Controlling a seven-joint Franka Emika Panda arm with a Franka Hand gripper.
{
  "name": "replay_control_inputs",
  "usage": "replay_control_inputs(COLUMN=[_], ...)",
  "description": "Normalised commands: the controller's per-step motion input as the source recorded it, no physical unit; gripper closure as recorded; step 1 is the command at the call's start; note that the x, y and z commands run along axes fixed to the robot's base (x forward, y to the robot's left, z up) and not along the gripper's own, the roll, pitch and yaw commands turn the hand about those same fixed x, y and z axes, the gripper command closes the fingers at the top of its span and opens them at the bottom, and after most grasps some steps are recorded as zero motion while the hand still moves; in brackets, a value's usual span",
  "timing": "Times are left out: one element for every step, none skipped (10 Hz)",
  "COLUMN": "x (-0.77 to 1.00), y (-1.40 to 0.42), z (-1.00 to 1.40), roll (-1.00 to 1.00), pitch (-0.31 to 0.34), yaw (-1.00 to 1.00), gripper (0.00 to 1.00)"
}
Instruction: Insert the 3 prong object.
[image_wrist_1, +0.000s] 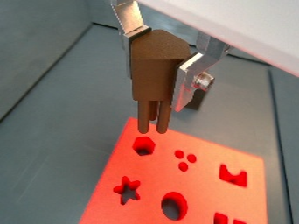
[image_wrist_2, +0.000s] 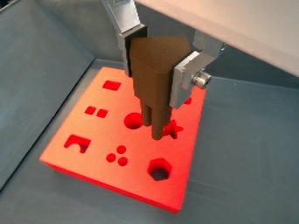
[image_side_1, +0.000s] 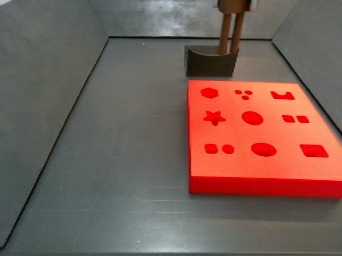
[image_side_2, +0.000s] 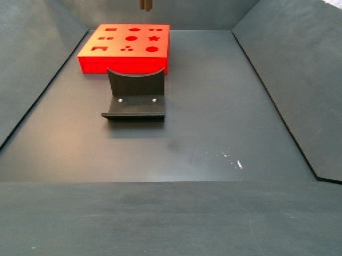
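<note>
My gripper (image_wrist_1: 163, 59) is shut on the 3 prong object (image_wrist_1: 152, 74), a slim reddish-brown piece held upright with its prongs pointing down. Both wrist views show it between the silver fingers (image_wrist_2: 184, 79), object (image_wrist_2: 152, 74). It hangs above the red board (image_wrist_1: 176, 179), clear of its surface. The three-dot cutout (image_wrist_1: 184, 157) lies a short way off from the prongs; it also shows in a wrist view (image_wrist_2: 118, 158). In a side view the object (image_side_1: 231, 35) hangs near the board's far edge (image_side_1: 261, 135), with the gripper (image_side_1: 234, 5) at the frame's top.
The dark fixture (image_side_1: 210, 62) stands on the floor just beyond the board, and shows in a side view (image_side_2: 135, 98) in front of the board (image_side_2: 127, 48). The board has several other shaped holes. Grey walls enclose the floor.
</note>
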Motion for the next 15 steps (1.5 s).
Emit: replay_control_inputs(x=[0.64,0.78,0.75,0.74,0.75,0.63,0.77,0.89,0.66,0.57,0.51,0.39,0.38,0.23,0.00], y=[0.11,0.19,0.19,0.00,-0.07,-0.02,0.00,0.11,0.02,0.01,0.00,0.00,0.00,0.00,0.00], z=[-0.24,-0.18,-0.15,-0.14,-0.12,-0.15,-0.10,-0.29,-0.26,-0.27,-0.26,-0.22,-0.21,-0.20,-0.13], roll=[0.01,0.02,0.05,0.06,0.05,0.11,0.17,0.11,0.00,0.00,0.00,0.06,0.06,0.14,0.22], pitch=[0.000,0.013,0.097,0.113,0.050,0.001,0.086,0.096,0.011,0.000,0.000,0.000,0.000,0.000,-0.017], yaw=[-0.59,-0.40,-0.23,-0.13,-0.29,-0.45,-0.23,0.27,0.55,0.62,0.65,0.71,0.72,0.82,0.94], gripper=[1.00,1.00,1.00,1.00,1.00,1.00,1.00,1.00,1.00,1.00,1.00,1.00,1.00,1.00,1.00])
